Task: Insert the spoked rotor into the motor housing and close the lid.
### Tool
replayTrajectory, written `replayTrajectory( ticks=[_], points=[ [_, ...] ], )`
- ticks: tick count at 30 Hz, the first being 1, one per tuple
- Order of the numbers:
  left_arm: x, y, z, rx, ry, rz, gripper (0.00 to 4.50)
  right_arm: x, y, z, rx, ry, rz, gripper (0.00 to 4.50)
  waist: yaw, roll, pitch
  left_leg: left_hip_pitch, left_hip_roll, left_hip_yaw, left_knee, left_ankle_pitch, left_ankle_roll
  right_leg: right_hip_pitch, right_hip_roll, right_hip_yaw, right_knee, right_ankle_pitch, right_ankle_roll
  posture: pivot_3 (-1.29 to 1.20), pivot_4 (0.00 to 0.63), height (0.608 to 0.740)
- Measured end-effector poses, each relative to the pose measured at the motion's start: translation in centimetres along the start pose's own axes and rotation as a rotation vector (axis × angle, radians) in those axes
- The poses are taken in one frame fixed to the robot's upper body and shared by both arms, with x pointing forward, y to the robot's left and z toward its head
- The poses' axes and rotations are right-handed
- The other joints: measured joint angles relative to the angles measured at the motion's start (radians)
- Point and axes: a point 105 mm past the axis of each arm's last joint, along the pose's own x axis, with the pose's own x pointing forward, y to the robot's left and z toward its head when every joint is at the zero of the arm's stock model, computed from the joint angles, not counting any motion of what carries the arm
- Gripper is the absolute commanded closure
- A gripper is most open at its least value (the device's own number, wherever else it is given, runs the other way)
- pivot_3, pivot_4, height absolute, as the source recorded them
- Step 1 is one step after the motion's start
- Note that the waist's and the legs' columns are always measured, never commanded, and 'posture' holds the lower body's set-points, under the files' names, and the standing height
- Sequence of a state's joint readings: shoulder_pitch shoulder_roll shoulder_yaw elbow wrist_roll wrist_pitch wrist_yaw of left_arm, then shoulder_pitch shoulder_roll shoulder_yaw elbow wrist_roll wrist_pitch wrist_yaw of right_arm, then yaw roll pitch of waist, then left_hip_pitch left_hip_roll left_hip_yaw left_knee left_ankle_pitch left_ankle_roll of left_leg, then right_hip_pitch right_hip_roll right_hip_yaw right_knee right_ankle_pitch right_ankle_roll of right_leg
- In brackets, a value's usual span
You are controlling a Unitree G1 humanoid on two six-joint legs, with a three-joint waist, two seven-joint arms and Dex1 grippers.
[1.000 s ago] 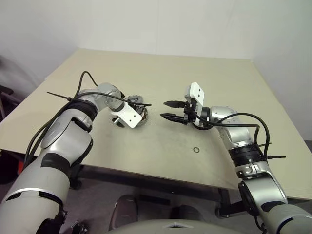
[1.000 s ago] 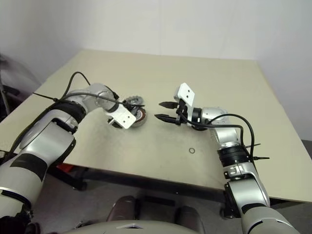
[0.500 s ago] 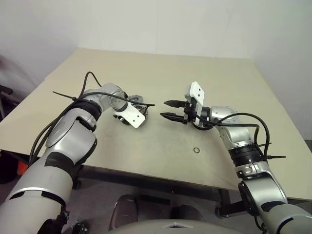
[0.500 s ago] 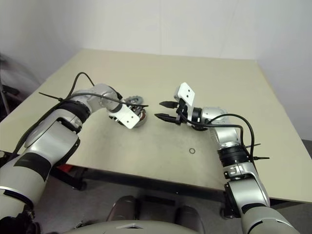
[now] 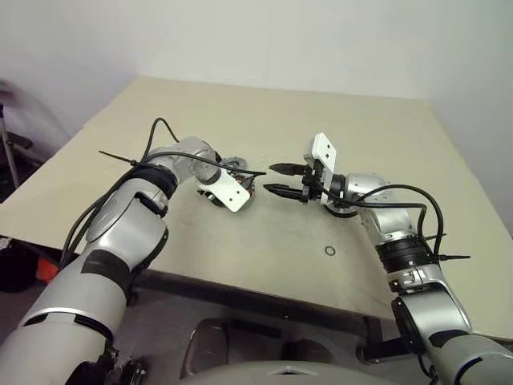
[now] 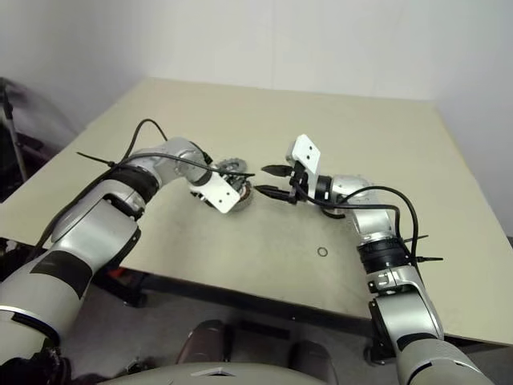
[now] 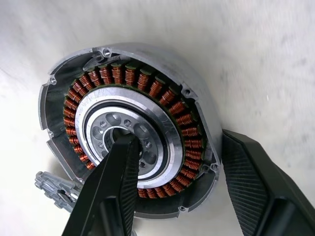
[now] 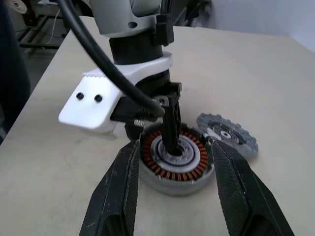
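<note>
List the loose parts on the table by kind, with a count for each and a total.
Motor housing: 1
Notched lid: 1
Small black ring: 1
Spoked rotor: 1
Total: 4

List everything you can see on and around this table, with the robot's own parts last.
table: one, beige, beneath everything
motor housing: one, silver with copper windings, mid-table under the left hand
lid: one, silver-grey, notched edge, flat on the table beside the housing
rotor: one, dark, on the table under the right wrist
small ring: one, black, alone near the table's front edge
left hand: one, black fingers, down at the housing
right hand: one, black fingers, open and empty, pointing at the housing
</note>
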State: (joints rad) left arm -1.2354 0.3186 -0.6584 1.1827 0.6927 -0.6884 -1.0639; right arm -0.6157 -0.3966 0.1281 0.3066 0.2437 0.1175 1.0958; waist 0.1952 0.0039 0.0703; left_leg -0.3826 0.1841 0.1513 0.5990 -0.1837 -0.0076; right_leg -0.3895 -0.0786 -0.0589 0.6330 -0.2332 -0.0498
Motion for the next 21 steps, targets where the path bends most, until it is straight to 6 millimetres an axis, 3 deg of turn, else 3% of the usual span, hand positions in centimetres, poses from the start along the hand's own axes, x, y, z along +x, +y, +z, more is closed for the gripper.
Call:
replayTrajectory(
  ticks=[18,21],
  points=[
    [0.7,1.3,1.5,-0.013,-0.033,0.023,2.35,-0.8,-0.5,-0.1,-0.013,0.011,-0.025,1.93,0.011,0.000,0.000,0.000,-0.003,0.000,0.000,0.000,0.001,0.000,-0.002,0.000,0.001,0.000,0.001,0.00,0.000,0.740],
    [0.9,1.5,2.0,0.001,-0.045,0.023,2.35,-1.1,-1.5,-0.9,-0.013,0.053,-0.081,1.93,0.012,0.000,0.000,0.000,-0.003,-0.001,0.000,0.000,0.001,0.000,-0.003,-0.001,0.000,0.000,0.001,0.00,0.000,0.740]
  ],
)
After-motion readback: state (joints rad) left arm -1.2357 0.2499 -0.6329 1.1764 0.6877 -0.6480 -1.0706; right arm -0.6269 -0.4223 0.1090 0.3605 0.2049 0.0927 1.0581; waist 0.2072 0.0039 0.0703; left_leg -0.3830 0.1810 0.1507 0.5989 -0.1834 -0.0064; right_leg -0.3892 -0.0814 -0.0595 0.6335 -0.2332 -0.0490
